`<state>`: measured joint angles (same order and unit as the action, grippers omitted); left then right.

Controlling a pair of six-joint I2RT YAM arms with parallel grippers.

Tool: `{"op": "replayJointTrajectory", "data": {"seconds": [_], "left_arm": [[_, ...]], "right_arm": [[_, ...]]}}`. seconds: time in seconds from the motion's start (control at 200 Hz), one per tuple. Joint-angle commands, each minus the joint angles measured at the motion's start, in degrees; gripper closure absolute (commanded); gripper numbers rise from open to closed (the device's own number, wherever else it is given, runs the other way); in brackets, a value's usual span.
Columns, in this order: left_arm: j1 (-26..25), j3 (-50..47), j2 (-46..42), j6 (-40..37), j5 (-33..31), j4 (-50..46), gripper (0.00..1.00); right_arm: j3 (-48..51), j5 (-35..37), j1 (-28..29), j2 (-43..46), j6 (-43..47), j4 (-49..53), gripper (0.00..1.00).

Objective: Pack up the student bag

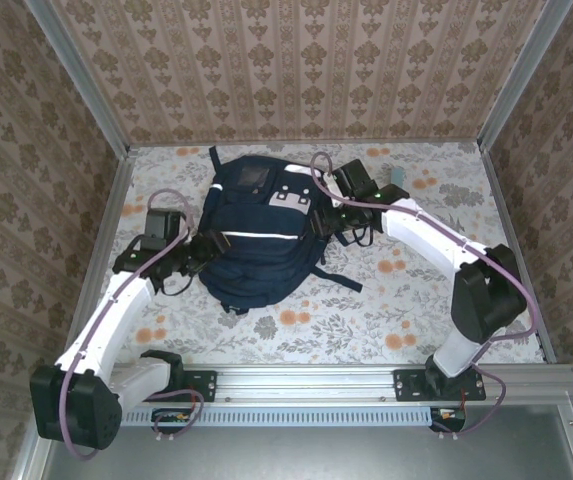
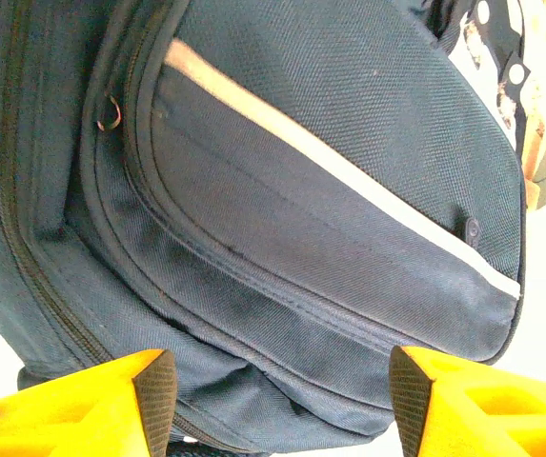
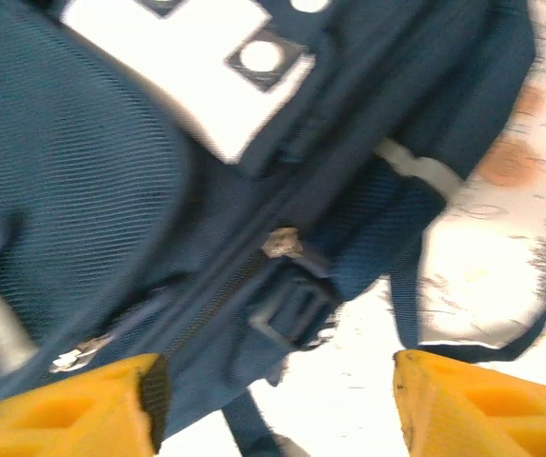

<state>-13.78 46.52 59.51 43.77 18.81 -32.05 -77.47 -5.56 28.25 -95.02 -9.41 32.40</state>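
The student bag (image 1: 256, 240), dark navy with a white stripe (image 1: 261, 236) and a grey-white dotted patch (image 1: 291, 198), lies flat in the middle of the table. My left gripper (image 1: 209, 248) is at the bag's left side. In the left wrist view its yellow fingers (image 2: 149, 400) stand wide apart, open, with the bag's (image 2: 301, 190) lower edge loose between them. My right gripper (image 1: 324, 208) is at the bag's upper right side. It is open (image 3: 277, 409) over a dark buckle (image 3: 292, 309) and a zip, holding nothing.
A navy strap (image 1: 341, 278) trails off the bag to the right over the floral tablecloth (image 1: 406, 300). A small teal object (image 1: 398, 175) stands near the back wall at the right. Patterned walls close in three sides; a metal rail (image 1: 306, 380) runs along the front.
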Motion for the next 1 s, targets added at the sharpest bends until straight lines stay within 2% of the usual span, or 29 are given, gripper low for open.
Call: {"op": "replayJointTrajectory", "data": {"seconds": [0.0,0.1,0.245,0.385,0.625,0.715,0.835,0.99], "left_arm": [[0.3,3.0,0.8,-5.3,-4.6,-4.7,0.37],[0.4,4.0,3.0,-5.2,-4.6,-3.0,0.36],[0.1,4.2,6.3,-3.3,-1.9,1.5,0.37],[-0.9,4.3,8.1,-2.4,-1.1,3.7,0.37],[-1.5,3.1,9.9,-1.5,-0.5,5.7,0.36],[-1.7,2.8,10.8,-1.3,-0.4,6.0,0.36],[-1.9,2.7,11.6,-1.2,-0.2,6.6,0.36],[-2.0,2.7,12.6,-1.2,-0.4,6.9,0.36]], "right_arm": [[0.8,-10.3,0.5,0.6,3.0,1.1,0.28],[0.3,-15.7,0.4,-0.9,3.5,-0.8,0.22],[-2.1,-19.3,0.4,-4.7,2.5,-4.5,0.12],[-5.7,-21.3,0.4,-9.0,1.6,-5.2,0.08],[-8.4,-23.8,0.4,-14.1,1.8,-5.4,0.06],[-8.5,-26.8,0.4,-14.5,3.1,-4.5,0.06],[-8.3,-33.3,0.7,-13.9,8.0,0.7,0.09],[-5.8,-33.4,1.3,-10.6,12.9,5.5,0.14]]}}
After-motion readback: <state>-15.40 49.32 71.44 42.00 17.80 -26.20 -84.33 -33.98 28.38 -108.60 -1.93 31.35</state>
